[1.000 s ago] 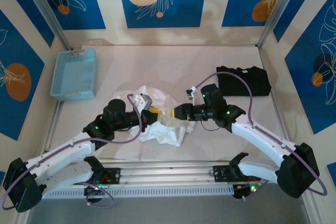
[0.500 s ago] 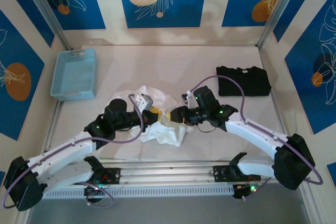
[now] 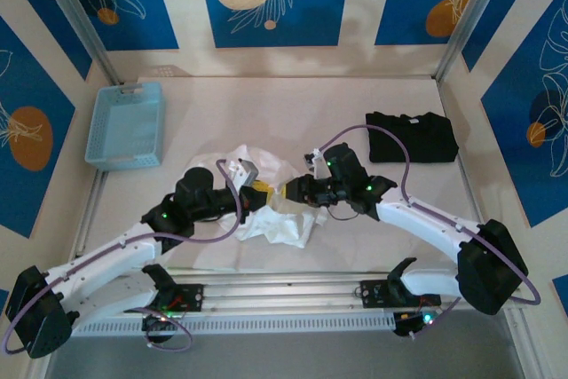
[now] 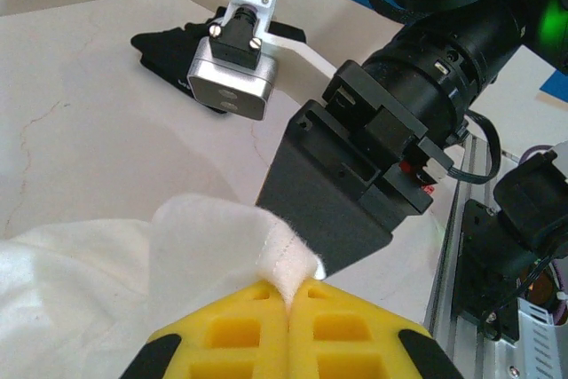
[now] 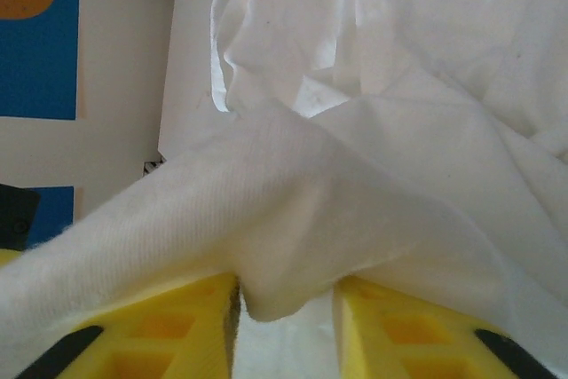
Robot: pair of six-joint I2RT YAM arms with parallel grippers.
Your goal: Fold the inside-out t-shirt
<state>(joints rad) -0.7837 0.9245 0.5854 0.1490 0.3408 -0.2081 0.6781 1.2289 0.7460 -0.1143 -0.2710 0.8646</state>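
The inside-out t-shirt (image 3: 277, 222) lies crumpled, white, at the near middle of the table. My left gripper (image 3: 265, 191) is shut on a stitched hem of the t-shirt (image 4: 98, 281), the cloth pinched between its yellow fingers (image 4: 240, 335). My right gripper (image 3: 289, 193) faces it, almost tip to tip, and its dark body (image 4: 342, 197) looms right behind the pinched hem. In the right wrist view a fold of the t-shirt (image 5: 399, 130) sags into the gap of the right gripper (image 5: 288, 308). Its jaws still stand apart, open, with the fold loose between them.
A light blue basket (image 3: 125, 124) stands at the far left. A black folded garment (image 3: 412, 137) lies at the far right, also seen as the black folded garment (image 4: 169, 46) in the left wrist view. The metal rail (image 3: 284, 295) runs along the near edge.
My right arm has slid left until its gripper meets the left one, and its jaws have narrowed around a fold of cloth. The left arm has held still.
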